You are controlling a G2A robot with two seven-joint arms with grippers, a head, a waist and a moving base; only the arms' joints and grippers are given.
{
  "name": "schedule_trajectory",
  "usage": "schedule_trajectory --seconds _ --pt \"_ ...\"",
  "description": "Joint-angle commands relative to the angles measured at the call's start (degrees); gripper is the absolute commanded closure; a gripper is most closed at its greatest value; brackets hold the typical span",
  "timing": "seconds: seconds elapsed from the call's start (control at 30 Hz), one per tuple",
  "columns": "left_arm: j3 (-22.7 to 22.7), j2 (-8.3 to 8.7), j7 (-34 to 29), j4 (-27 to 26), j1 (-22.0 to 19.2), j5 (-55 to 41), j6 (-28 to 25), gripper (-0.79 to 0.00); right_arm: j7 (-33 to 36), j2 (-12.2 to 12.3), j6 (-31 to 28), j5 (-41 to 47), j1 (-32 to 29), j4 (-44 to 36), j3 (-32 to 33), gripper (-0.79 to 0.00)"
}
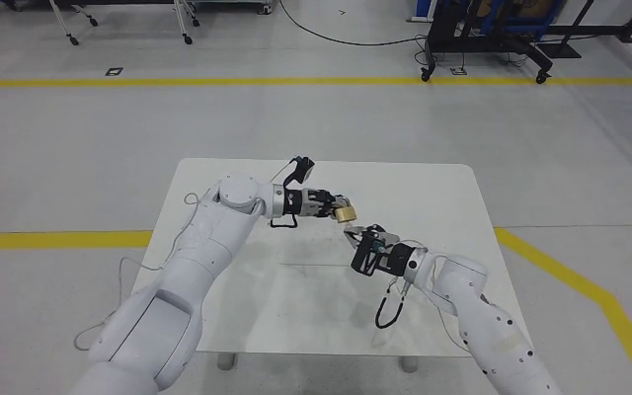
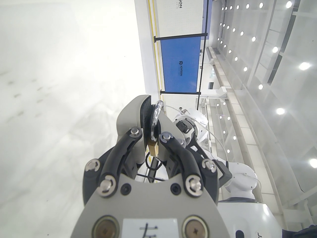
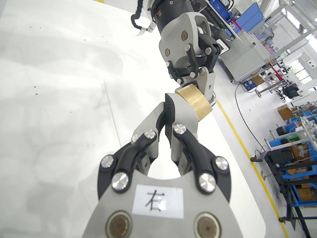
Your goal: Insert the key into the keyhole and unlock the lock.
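Your left tool (image 1: 336, 209) is clamped tight on the lock (image 1: 345, 212) and holds it off the table (image 1: 434, 188). In the left wrist view the silver loop of the lock sits between the pads, and the brass body lies back toward the wrist. Your right tool (image 1: 361, 240) comes at the lock from the near right side. Its black pads (image 3: 166, 115) are pressed together with no gap between them. You cannot tell from these views whether a key is pinched there, because nothing of it stands out from the pads. In the right wrist view the tip of the right tool is just beside the brass face of the lock, and you cannot tell whether the two touch. Both tools meet over the middle of the table, somewhat nearer the far edge than the near one. They are well apart from the left and right edges, so you have table surface on every side of them. The two wrists point at each other, so the tightest spot is the short space between the tool tips. A black cable loop (image 1: 387, 308) hangs under the right forearm, above the near right part of the table. On the floor, a yellow line (image 1: 553, 265) runs past the table's right corner.
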Motion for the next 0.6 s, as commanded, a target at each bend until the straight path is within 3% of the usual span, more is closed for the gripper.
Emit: schedule_trajectory --seconds 0.0,0.03,0.07,0.3,0.4,0.43,0.5,0.57 --pt "-0.62 0.09 -0.51 0.76 -0.04 -1.18 1.84 0.000 -0.42 0.28 -1.08 -1.25 -0.65 -1.10 0.37 -0.117" --pt "-1.37 0.10 -2.20 1.43 0.05 -3.47 4.14 0.000 -0.42 0.28 -1.08 -1.25 -0.65 -1.10 0.37 -0.379" --pt "-2.22 0.08 -3.99 1.92 0.15 -6.10 6.10 0.000 -0.42 0.28 -1.08 -1.25 -0.65 -1.10 0.37 -0.785" --pt "-2.22 0.08 -3.99 1.92 0.15 -6.10 6.10 0.000 -0.42 0.28 -1.08 -1.25 -0.65 -1.10 0.37 -0.785" --pt "-2.10 0.50 4.91 0.10 1.39 -2.18 4.02 0.000 -0.12 0.27 -0.48 -1.48 -0.71 -1.15 0.38 -0.785" --pt "-2.23 0.72 8.64 -1.02 1.98 -0.68 2.73 0.000 0.44 0.26 0.78 -2.20 -0.84 -1.49 0.25 -0.733" --pt "-2.78 1.17 13.85 -3.80 3.48 1.17 0.52 0.000 0.93 0.16 4.19 -3.22 -1.27 -1.83 -0.09 -0.385" --pt "-3.31 1.63 18.31 -6.72 5.15 3.08 -0.77 0.000 -0.52 -0.02 7.66 -2.30 -1.44 -1.44 -0.18 -0.259"
